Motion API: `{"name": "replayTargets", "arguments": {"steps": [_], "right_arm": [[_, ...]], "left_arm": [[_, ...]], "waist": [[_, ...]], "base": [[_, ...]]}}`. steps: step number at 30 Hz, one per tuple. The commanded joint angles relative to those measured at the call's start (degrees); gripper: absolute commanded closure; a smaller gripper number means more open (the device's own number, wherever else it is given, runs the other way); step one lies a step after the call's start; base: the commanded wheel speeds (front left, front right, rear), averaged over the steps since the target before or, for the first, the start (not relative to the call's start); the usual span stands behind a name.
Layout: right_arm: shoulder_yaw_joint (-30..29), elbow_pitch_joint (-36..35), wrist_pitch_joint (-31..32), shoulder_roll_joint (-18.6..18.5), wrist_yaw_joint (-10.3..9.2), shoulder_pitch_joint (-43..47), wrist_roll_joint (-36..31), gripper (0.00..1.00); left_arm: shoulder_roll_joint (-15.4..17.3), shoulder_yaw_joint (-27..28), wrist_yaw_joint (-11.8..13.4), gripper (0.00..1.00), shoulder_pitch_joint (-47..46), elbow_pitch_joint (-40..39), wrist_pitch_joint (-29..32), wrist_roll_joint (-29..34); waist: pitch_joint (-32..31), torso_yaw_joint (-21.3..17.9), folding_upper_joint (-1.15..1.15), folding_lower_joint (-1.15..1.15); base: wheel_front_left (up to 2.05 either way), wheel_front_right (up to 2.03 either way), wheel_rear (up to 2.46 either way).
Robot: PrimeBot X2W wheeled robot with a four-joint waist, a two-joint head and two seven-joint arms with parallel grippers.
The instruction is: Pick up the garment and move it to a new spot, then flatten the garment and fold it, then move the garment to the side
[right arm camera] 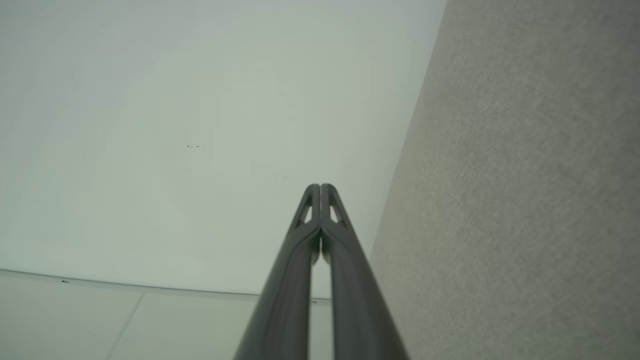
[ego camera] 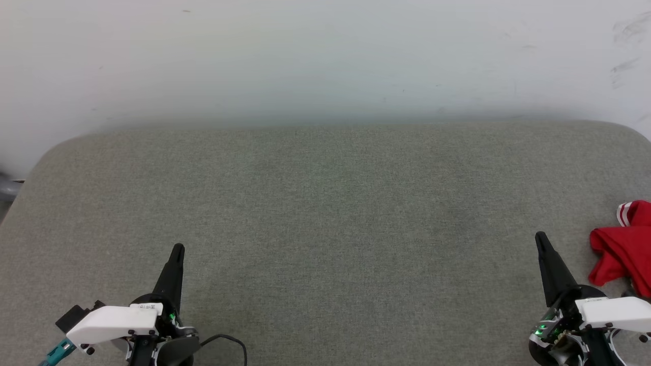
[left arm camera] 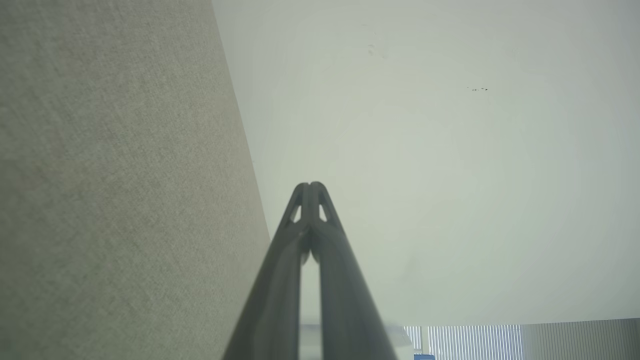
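The garment (ego camera: 623, 249), red with a bit of red-white striped trim, lies crumpled at the right edge of the head view, partly cut off by the frame. My right gripper (ego camera: 539, 237) points up just left of it, a short gap apart, shut with nothing in it. My left gripper (ego camera: 178, 248) stands at the lower left, far from the garment, also shut and empty. Each wrist view shows its own gripper with tips pressed together, the left (left arm camera: 310, 185) and the right (right arm camera: 320, 186), over the grey fabric and a pale wall.
A wide grey fabric surface (ego camera: 325, 203) with rounded far corners spreads before me, backed by a pale wall (ego camera: 325, 56). A black cable (ego camera: 229, 339) loops near my left wrist.
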Motion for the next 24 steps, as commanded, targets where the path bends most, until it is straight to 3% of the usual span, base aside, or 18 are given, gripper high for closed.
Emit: {"name": "replayTargets", "arguments": {"steps": [1, 24], "right_arm": [[-0.08, 0.38, 0.21, 0.02, -0.02, -1.28, 1.35, 1.00], [-0.49, 1.12, 0.47, 0.32, -0.02, -1.77, 3.20, 1.00]], "left_arm": [[-0.22, 0.36, -0.53, 1.00, -1.02, 0.04, 0.48, -1.16], [-0.55, 1.04, -0.88, 1.00, -1.12, 0.18, 1.14, -3.09]], "waist": [[0.05, 0.02, 0.00, 0.00], [0.23, 0.06, 0.00, 0.00]], "base": [[0.00, 0.00, 0.00], [0.00, 0.00, 0.00]]}}
